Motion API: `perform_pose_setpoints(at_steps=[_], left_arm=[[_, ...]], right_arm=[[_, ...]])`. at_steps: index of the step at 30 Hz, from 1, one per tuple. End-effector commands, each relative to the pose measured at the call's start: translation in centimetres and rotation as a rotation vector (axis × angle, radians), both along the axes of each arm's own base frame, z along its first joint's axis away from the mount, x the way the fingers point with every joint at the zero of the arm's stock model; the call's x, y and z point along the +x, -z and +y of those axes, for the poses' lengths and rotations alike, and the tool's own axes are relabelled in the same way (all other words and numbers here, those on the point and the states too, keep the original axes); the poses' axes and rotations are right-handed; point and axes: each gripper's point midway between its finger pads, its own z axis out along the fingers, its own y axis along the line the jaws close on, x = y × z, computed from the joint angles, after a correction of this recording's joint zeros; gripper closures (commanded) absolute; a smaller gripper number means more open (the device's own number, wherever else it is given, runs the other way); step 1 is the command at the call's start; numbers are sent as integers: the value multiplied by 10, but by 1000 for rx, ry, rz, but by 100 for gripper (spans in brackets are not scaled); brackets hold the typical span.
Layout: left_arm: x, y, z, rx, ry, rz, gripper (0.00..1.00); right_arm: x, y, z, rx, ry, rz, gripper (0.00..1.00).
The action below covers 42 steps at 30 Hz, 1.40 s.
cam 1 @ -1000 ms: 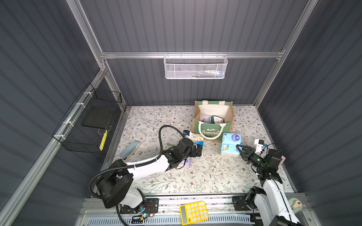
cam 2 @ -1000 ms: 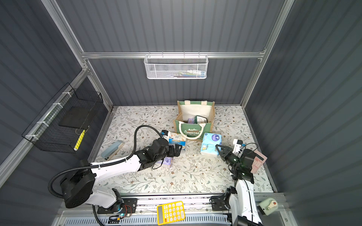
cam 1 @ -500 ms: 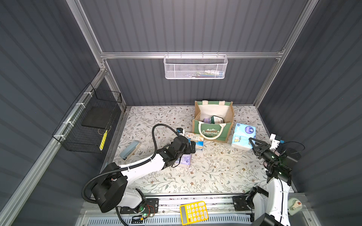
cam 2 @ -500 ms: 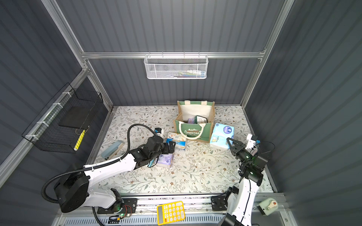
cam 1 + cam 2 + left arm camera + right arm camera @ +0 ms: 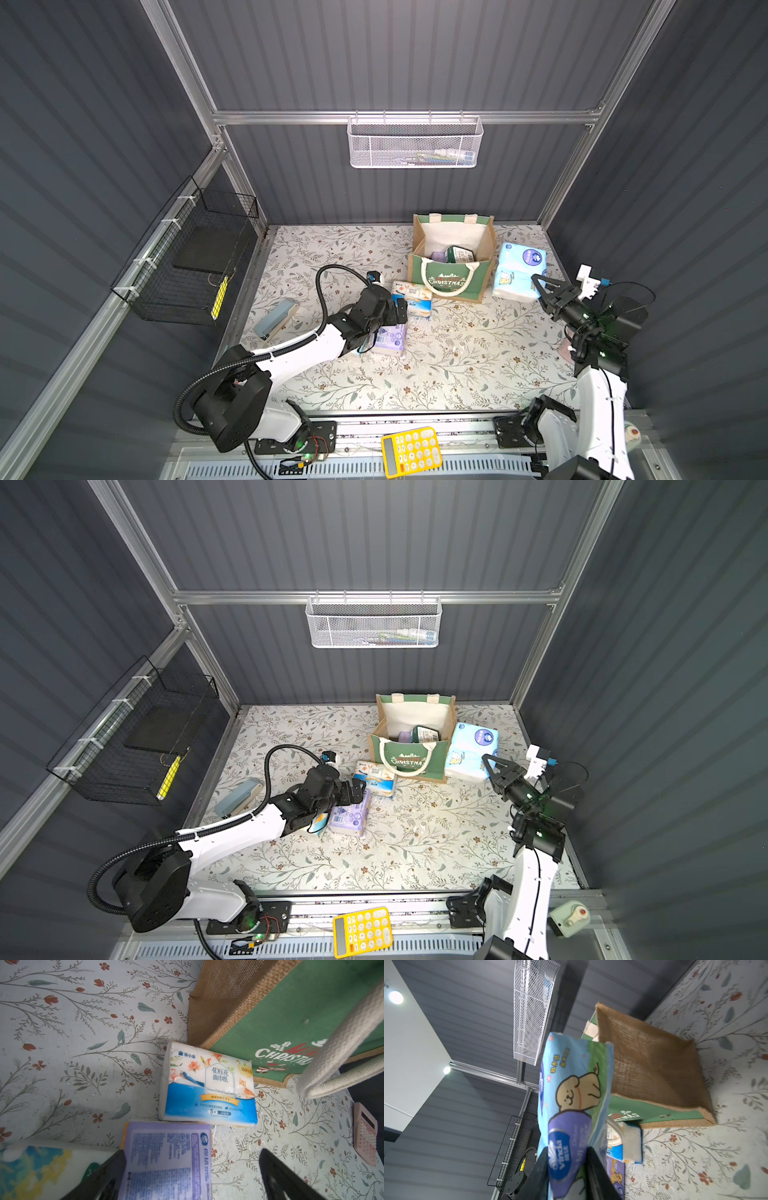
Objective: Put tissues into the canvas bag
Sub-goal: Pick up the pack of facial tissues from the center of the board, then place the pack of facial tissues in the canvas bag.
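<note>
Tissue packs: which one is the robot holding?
The light blue cartoon-dog pack, clamped in the right jaws beside the canvas bag; the rest lie on the table or in it.

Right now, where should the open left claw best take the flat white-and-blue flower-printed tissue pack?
Probably from above, pinching the white-and-blue flower-printed tissue pack across its two free edges: it lies flat, the green canvas bag stands at one end and the lavender tissue pack lies at the other.
</note>
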Motion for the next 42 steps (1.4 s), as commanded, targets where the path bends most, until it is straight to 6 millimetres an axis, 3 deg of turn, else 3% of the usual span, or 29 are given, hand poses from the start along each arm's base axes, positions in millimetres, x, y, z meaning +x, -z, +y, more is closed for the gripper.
perform_pose_setpoints(at_steps=[1, 12, 18, 23, 28, 42], left_arm=[[-3, 5, 1, -2, 14, 17, 0], [-7, 6, 14, 3, 1, 6, 0], [-7, 10, 29, 6, -30, 13, 0], [-7, 11, 42, 9, -60, 10, 0], [-7, 12, 50, 11, -72, 15, 0], [-10, 15, 58, 5, -86, 21, 0]], right_arm=[[15, -30, 9, -60, -1, -76, 73], [84, -67, 39, -170, 14, -82, 74], [128, -63, 59, -205, 4, -26, 75], [153, -56, 82, -236, -32, 10, 74], [171, -36, 108, -259, -78, 58, 74], [182, 12, 150, -301, -141, 152, 74]])
